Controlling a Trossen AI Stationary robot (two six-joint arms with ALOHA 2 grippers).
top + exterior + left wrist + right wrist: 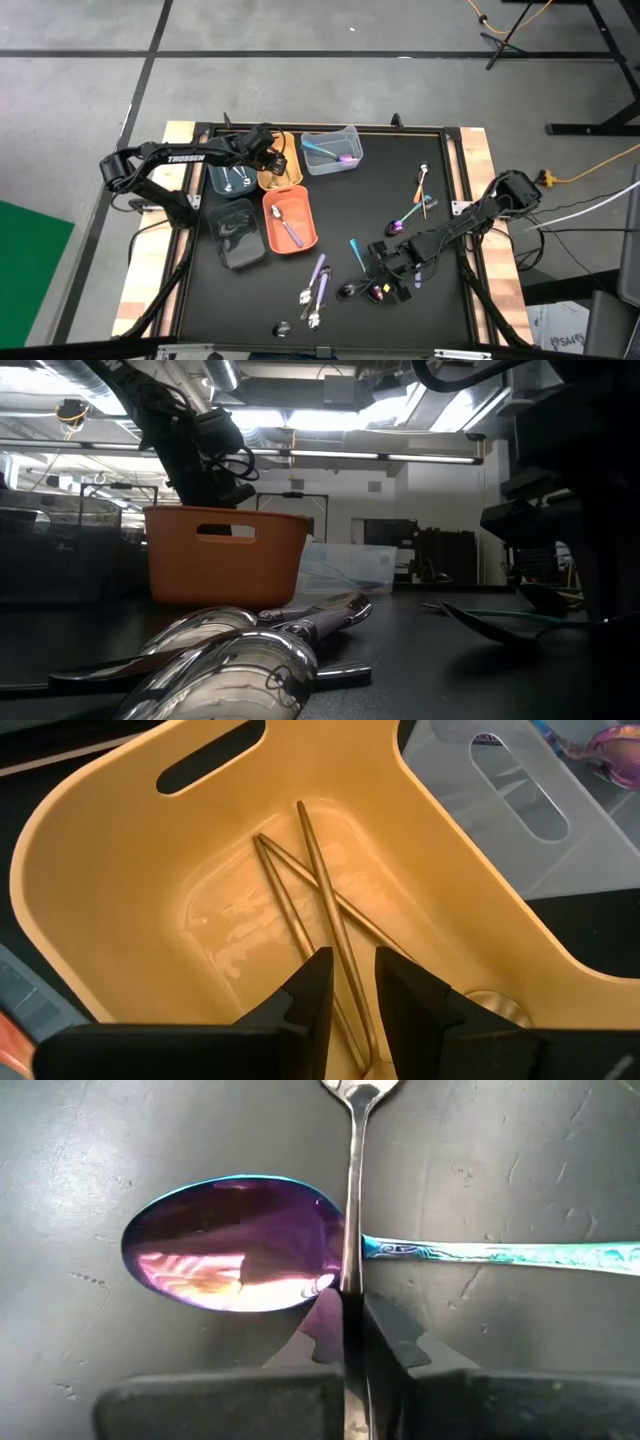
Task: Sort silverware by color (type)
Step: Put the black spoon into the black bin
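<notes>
Silverware sorting, mid-grab: a dark-handled utensil (352,1190) lies on the desk (440,300), its long axis running straight out between the right gripper (352,1342) fingers, now pinched on its handle (across an iridescent purple spoon (235,1272)). Left gripper (350,982), fingers narrowly parted, hovers over gold pieces (320,900) in the yellow bin (90,870).

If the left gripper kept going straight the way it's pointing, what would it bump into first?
Probably the gold utensils lying crossed in the yellow bin. The left gripper points down into that bin with its fingers slightly apart, one gold handle running between them. How far above them it hangs is hard to judge.
</notes>
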